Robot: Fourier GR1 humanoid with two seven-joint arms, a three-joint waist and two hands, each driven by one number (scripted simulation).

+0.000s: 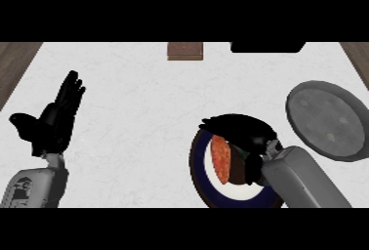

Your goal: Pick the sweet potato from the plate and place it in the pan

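An orange sweet potato [220, 158] lies on a white plate with a dark blue rim [196, 168] at the lower middle right of the counter. My right hand [241, 129] arches over the plate with its fingers curled down around the sweet potato's far end and right side, hiding part of it. The sweet potato still rests on the plate. A round grey pan [328, 119] sits to the right of the plate, with nothing in it. My left hand [54, 119] rests open at the left, fingers up, far from the plate.
A brown block [184, 51] lies at the counter's far edge, beside a black object [267, 47]. Dark wooden strips border the white counter [137, 127] at both far corners.
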